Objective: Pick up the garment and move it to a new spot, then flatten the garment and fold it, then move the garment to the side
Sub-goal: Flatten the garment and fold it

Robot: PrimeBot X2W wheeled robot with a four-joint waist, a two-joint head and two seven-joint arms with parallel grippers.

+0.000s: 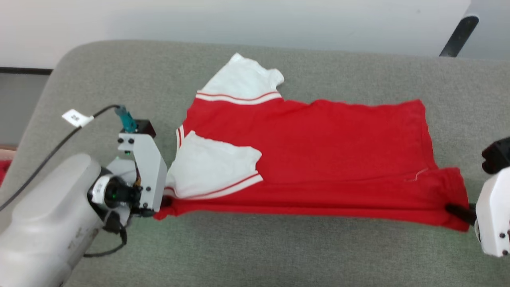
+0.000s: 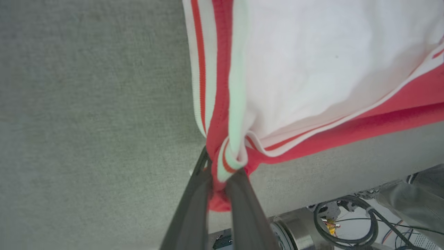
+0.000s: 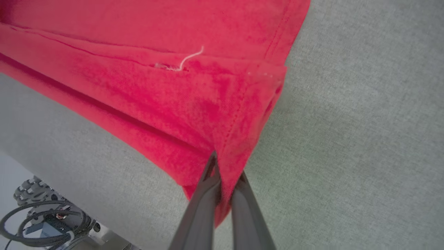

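I find the shirt (image 1: 318,151) lengthwise between my arms: left gripper (image 2: 222,170) clamped on its collar end, right gripper (image 3: 227,166) clamped on its hem corner.

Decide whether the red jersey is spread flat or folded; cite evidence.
Partly folded: the garment has one white sleeve lying across its red body and its near edge doubled over, pinched by the left gripper and right gripper.
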